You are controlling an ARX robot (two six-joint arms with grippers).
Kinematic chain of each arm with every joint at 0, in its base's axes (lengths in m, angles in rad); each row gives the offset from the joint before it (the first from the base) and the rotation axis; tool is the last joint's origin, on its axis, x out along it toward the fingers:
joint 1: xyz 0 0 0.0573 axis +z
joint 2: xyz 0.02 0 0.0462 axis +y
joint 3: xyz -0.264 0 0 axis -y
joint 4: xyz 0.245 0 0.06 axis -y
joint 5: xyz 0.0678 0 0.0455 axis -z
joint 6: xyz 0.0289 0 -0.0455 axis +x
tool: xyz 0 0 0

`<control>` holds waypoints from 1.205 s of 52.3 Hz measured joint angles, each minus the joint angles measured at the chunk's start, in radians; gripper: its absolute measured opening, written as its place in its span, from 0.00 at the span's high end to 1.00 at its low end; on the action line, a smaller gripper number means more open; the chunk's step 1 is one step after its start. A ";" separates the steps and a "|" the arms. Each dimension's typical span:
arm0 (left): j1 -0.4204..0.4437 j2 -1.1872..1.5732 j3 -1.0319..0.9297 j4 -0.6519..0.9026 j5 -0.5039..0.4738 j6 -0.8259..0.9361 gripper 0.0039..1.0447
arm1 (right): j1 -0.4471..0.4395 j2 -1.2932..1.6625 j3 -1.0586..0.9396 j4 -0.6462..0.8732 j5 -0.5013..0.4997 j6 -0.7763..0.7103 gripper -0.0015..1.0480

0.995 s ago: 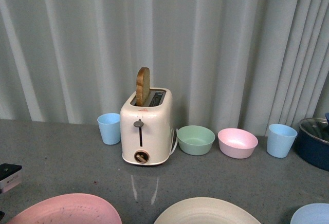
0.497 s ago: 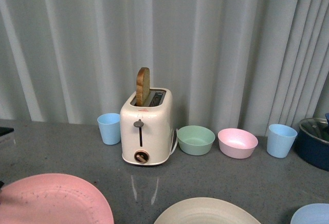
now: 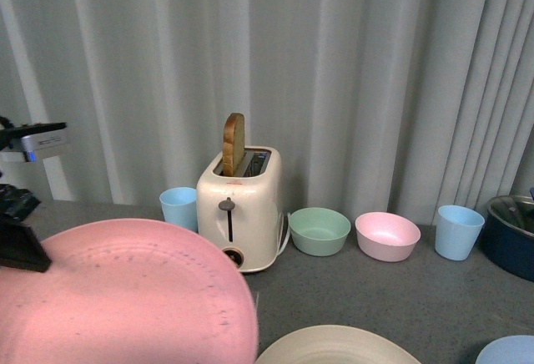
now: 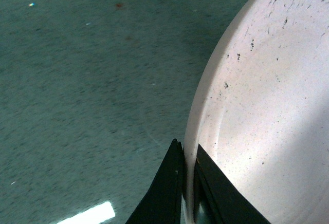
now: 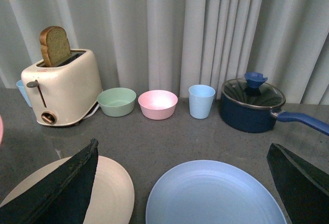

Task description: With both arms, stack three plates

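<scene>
My left gripper (image 4: 188, 180) is shut on the rim of the pink plate (image 4: 262, 106) and holds it lifted above the grey table. In the front view the pink plate (image 3: 125, 297) fills the lower left, with the left gripper (image 3: 17, 243) at its left edge. The cream plate (image 3: 338, 346) lies on the table at the bottom centre, and also shows in the right wrist view (image 5: 110, 188). The light blue plate (image 5: 213, 196) lies flat between the wide-open fingers of my right gripper (image 5: 185, 183); its edge shows in the front view (image 3: 507, 349).
A cream toaster (image 3: 242, 205) with a slice of bread stands at the back. Beside it are a blue cup (image 3: 178, 205), a green bowl (image 3: 318, 230), a pink bowl (image 3: 387, 235) and another blue cup (image 3: 458, 230). A dark blue lidded pot (image 5: 252, 103) stands far right. Curtains hang behind.
The pink plate has risen off the table in my left gripper and now looms much larger in the front view. The left arm has come up into view. The right side is unchanged.
</scene>
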 joint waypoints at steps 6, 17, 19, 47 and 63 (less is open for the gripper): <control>-0.122 -0.002 0.000 0.008 0.010 -0.076 0.97 | 0.000 0.000 0.000 0.000 0.000 0.000 0.07; -0.272 0.039 0.000 0.057 -0.011 -0.185 0.97 | 0.000 0.000 0.000 0.000 0.000 0.000 0.07; -0.299 0.057 0.002 0.066 -0.018 -0.204 0.97 | 0.000 0.000 0.000 0.000 0.000 0.000 0.07; -0.448 0.341 0.241 0.084 -0.104 -0.318 0.97 | 0.000 0.000 0.000 0.000 0.000 0.000 0.07; -0.443 0.408 0.249 0.119 -0.121 -0.326 0.97 | 0.000 0.000 0.000 0.000 0.000 0.000 0.07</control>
